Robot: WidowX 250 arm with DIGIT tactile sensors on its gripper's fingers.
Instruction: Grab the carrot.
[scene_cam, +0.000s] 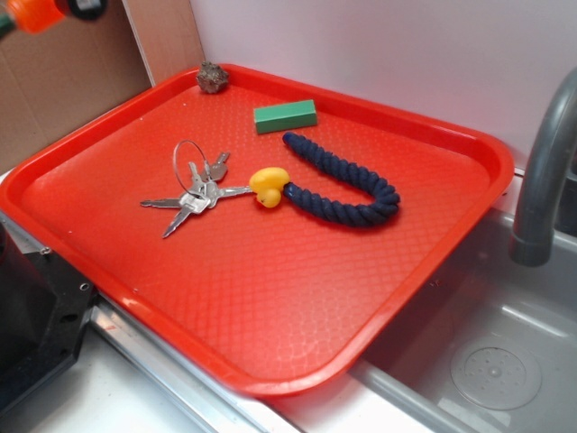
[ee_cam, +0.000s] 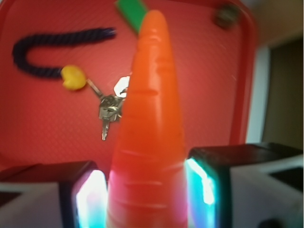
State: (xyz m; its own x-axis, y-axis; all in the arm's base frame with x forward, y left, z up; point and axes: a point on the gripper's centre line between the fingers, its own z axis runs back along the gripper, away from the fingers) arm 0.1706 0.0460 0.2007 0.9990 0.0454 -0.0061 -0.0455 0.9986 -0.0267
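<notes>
One carrot (ee_cam: 151, 123), orange, clamped between the two fingers (ee_cam: 78, 190) of the gripper (ee_cam: 147, 194), tip pointing away, raised above the red tray (scene_cam: 424, 271). On the tray: key bunch (scene_cam: 194, 194), yellow duck (scene_cam: 269, 186) touching a navy rope (scene_cam: 347, 185), green block (scene_cam: 285, 116).

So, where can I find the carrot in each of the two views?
Exterior: only an orange bit of the carrot shows at the top left corner, above the tray.
Wrist: the carrot fills the centre, between the gripper fingers.
Shared landmark: the keys beside the yellow duck.
</notes>
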